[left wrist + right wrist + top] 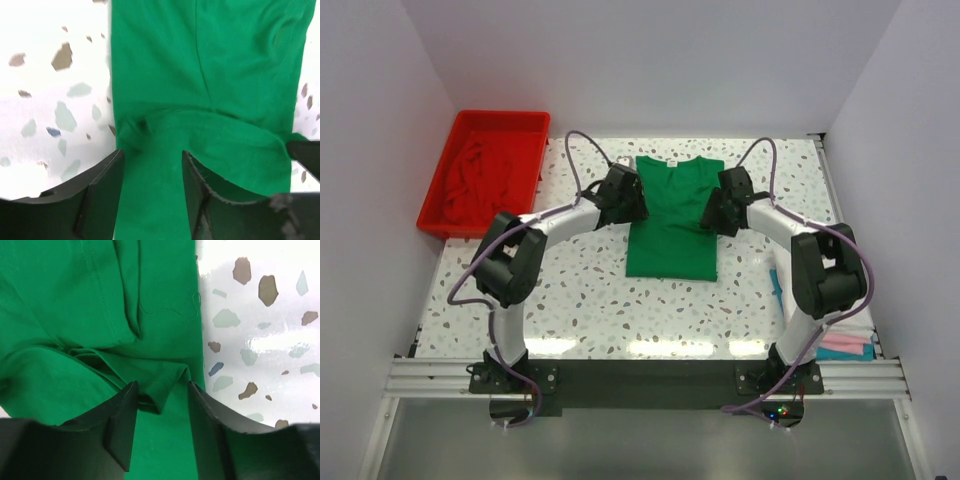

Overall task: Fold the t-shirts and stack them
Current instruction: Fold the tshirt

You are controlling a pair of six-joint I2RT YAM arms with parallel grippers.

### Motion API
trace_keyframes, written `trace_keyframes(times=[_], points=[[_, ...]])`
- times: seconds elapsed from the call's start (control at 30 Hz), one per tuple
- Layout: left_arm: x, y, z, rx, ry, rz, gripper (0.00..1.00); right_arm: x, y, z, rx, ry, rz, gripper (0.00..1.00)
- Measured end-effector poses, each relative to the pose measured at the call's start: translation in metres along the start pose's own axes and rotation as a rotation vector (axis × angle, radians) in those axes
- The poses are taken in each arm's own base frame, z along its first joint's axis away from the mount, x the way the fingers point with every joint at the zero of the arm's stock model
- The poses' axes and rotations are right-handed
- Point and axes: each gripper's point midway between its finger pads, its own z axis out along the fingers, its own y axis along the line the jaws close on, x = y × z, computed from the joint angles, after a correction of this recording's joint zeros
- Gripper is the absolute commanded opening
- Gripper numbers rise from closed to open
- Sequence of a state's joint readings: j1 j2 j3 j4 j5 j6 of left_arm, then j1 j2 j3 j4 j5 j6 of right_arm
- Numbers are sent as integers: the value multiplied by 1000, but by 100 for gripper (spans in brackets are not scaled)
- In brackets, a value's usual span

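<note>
The bright green t-shirt [672,225] lies flat in the middle of the table, sleeves folded inward, small white neck label [672,159] at the far end. My left gripper [628,197] is at the shirt's left edge, open, its jaws standing over green cloth [200,75] with a sleeve fold just ahead of them [152,155]. My right gripper [718,212] is at the shirt's right edge, open, with a folded sleeve edge [160,380] lying between its fingers [162,387]. A dark red shirt [472,185] lies crumpled in the red tray.
The red plastic tray [496,119] stands at the back left. Pink [843,342] and teal [847,353] cloth lie at the near right edge, behind the right arm. A teal strip [776,283] shows beside that arm. White walls close in the speckled table [590,300].
</note>
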State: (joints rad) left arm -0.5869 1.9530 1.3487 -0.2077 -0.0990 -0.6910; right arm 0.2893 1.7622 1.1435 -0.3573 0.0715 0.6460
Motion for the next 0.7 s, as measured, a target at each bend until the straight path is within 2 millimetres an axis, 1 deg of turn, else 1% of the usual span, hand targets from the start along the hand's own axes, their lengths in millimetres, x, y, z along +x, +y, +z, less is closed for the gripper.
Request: trace_keyframes(times=[0.03, 0.07, 0.13, 0.2, 0.23, 0.3, 0.33, 0.37, 0.4, 0.43, 0.47, 0.53, 0.6, 0.7], points=[[-5, 1, 1, 11, -7, -3, 60, -2, -1, 1, -4, 3, 4, 66], [-11, 2, 1, 20, -18, -6, 61, -3, -2, 1, -4, 3, 11, 69], [-18, 6, 0, 29, -36, -8, 61, -6, -4, -1, -3, -3, 11, 70], [-21, 14, -7, 23, -49, -10, 57, -8, -4, -4, -6, -9, 12, 67], [-21, 16, -13, 21, -55, -12, 51, -9, -2, -8, -12, -18, 11, 66], [-22, 17, -24, 23, -65, -12, 43, -10, 2, -19, -26, -38, 4, 59], [-22, 15, -29, 28, -72, -10, 34, -10, 5, -26, -33, -53, -4, 56], [-22, 11, -34, 35, -78, -7, 32, -9, 8, -32, -38, -68, -15, 54], [-21, 8, -37, 42, -82, 4, 29, -6, 14, -37, -47, -78, -31, 49], [-18, 3, -40, 51, -83, 13, 24, -3, 20, -42, -55, -86, -46, 48], [-15, -2, -41, 60, -80, 23, 22, 1, 27, -45, -67, -90, -60, 48], [-8, -10, -40, 73, -70, 42, 18, 9, 37, -47, -83, -87, -86, 47], [3, -17, -36, 83, -48, 63, 18, 16, 42, -44, -88, -73, -102, 46], [13, -19, -18, 80, -14, 85, 17, 23, 40, -28, -70, -43, -114, 43]])
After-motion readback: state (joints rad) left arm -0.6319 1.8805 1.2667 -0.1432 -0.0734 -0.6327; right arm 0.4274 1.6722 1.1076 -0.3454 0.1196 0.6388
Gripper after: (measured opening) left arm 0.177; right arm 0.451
